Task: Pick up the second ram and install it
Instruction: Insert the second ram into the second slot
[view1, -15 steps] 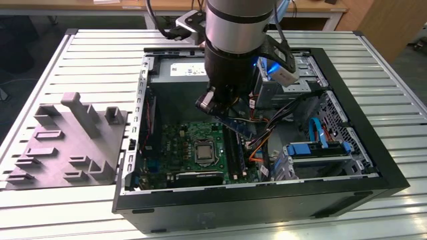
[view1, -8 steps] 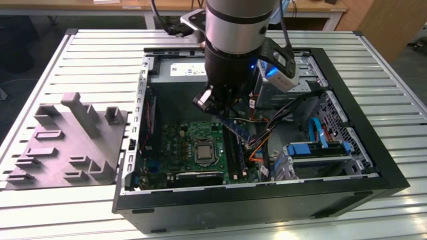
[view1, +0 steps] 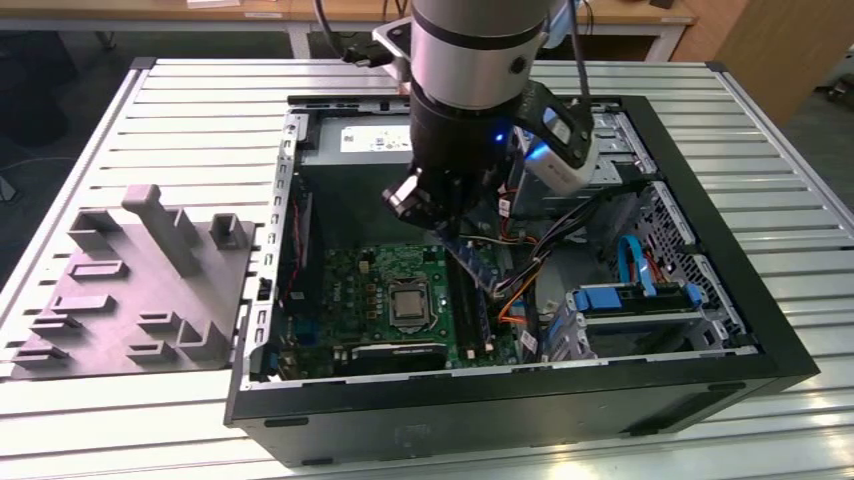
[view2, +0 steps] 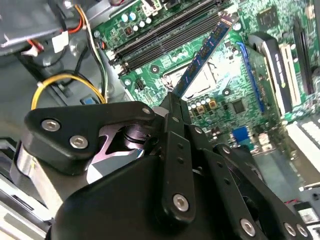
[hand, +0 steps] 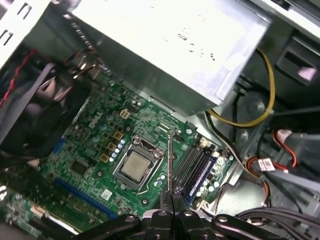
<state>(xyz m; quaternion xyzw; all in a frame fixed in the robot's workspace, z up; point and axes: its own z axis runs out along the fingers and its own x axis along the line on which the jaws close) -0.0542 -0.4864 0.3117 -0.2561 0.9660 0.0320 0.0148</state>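
Your exterior view looked steeply down into the open black computer case; both wrist views hung close over its shared green motherboard.

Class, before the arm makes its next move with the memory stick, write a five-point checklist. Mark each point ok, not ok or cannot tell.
1. The claw is shut on the second ram: ok.
2. The ram is inside the computer case, over the motherboard: ok.
3. The ram is seated in the black slots: not ok; it is held off the board, tilted.
4. Which slot is free: cannot tell.
5. The yellow cable lies apart from the slots: ok.
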